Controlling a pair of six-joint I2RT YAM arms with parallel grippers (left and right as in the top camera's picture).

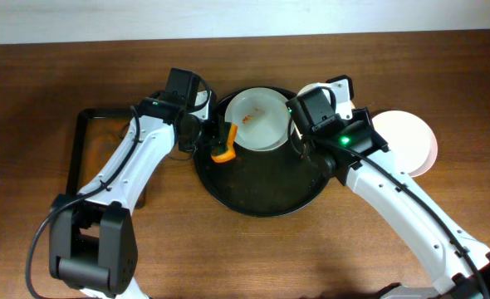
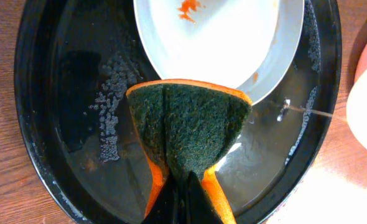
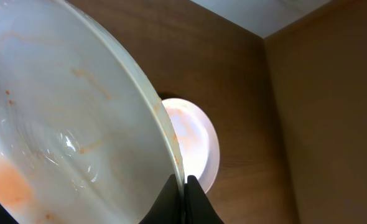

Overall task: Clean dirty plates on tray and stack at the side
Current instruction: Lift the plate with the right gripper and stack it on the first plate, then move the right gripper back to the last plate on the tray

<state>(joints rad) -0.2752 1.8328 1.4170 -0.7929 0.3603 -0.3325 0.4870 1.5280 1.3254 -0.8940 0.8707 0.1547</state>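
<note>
While the left tool (image 2: pixel 185 194) is pressed onto the narrow end of an orange sponge (image 2: pixel 186 124), pinching it so that its dark green scouring face bows outward, the sponge's far edge sits right at the near rim of the plate in the tray; whether the two touch cannot be told. That white plate lies just ahead of the left tool, over the far part of the tray (image 2: pixel 59 93), and carries an orange-red sauce smear (image 2: pixel 188 7) near its far side and a small spot close to the rim. Beneath the sponge and to either side of the left tool, the tray's black floor is wet, with clusters of fine droplets. From the opposite side, the right tool (image 3: pixel 185 188) is clamped on another plate's rim, one finger on each face, and its wrist view shows the plate tilted, with faint orange streaks and a paler orange patch across the inside. On the outer side of the right tool, well clear of the tray, a third plate (image 1: pixel 404 141) lies flat on the wooden surface (image 1: pixel 444 66). Behind the left tool, beside its arm, a rectangular dark tray (image 1: pixel 80 158) rests on the surface.
</note>
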